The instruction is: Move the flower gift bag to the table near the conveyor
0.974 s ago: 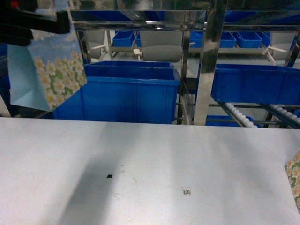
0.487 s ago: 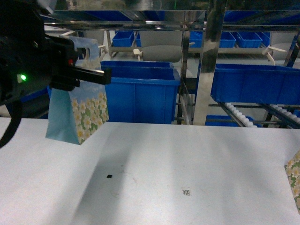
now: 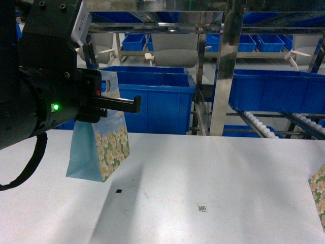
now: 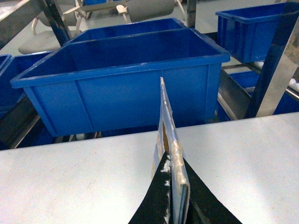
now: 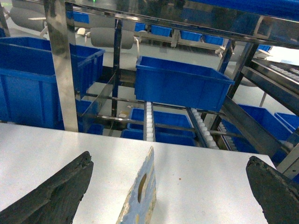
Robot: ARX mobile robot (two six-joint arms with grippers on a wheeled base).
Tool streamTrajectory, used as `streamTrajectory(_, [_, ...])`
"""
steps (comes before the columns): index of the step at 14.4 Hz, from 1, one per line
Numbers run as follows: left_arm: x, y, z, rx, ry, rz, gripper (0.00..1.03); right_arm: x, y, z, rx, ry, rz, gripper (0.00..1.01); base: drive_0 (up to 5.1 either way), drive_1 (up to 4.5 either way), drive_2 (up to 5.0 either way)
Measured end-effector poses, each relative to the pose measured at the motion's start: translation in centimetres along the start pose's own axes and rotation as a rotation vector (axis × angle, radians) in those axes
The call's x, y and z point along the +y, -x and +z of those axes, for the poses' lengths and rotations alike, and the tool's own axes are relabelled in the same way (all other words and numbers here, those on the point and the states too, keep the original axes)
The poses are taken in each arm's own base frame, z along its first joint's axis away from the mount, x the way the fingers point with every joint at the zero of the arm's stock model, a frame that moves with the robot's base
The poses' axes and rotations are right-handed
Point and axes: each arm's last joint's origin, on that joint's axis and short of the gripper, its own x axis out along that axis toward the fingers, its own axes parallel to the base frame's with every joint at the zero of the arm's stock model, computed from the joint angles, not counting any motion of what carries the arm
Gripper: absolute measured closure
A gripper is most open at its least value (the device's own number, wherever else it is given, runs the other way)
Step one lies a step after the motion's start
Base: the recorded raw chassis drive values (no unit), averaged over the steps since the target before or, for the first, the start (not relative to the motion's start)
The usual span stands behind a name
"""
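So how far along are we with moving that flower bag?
Done: the left gripper is shut on the top edge of the pale blue paper gift bag with white flowers and has it over the pale grey-white table. In hand: the bag appears to hang just above the surface. Left: lower it, release. The right gripper is open around a second bag's edge.

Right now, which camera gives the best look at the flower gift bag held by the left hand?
The head view: the flower gift bag hangs from the left hand above the table, its daisy print and blue side showing. The left wrist view shows only its top edge, pinched. The right wrist view shows a different bag's edge.
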Motion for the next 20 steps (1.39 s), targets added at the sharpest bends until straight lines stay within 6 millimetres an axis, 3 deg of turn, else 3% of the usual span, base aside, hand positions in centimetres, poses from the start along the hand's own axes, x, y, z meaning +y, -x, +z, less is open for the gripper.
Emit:
streamTrajectory(7, [-1.3,-3.4,-1.8,0.005,-0.023,0.07,1.01,0.0,0.0,0.0,0.0,0.0,0.0,0.03,0.0,0.0,0.0])
streamTrajectory(10, [-1.0,-4.1,-4.2,0.127,-0.041,0.091,1.01,0.0,0.0,0.0,0.0,0.0,0.0,0.03,0.0,0.0,0.0])
streamTrajectory(17, [-2.0,-2.4,-5.4,0.288,-0.048,0.114,1.01,0.0,0.0,0.0,0.0,0.0,0.0,0.03,0.0,0.0,0.0])
streamTrajectory(19, [-2.1,-2.2,-5.7,0.299,-0.054,0.109,0.95,0.0,0.0,0.0,0.0,0.0,0.0,0.03,0.0,0.0,0.0])
streamTrajectory(20, [-2.3,-2.1,-5.7,0.309,-0.057,0.104,0.84,0.0,0.0,0.0,0.0,0.0,0.0,0.03,0.0,0.0,0.0])
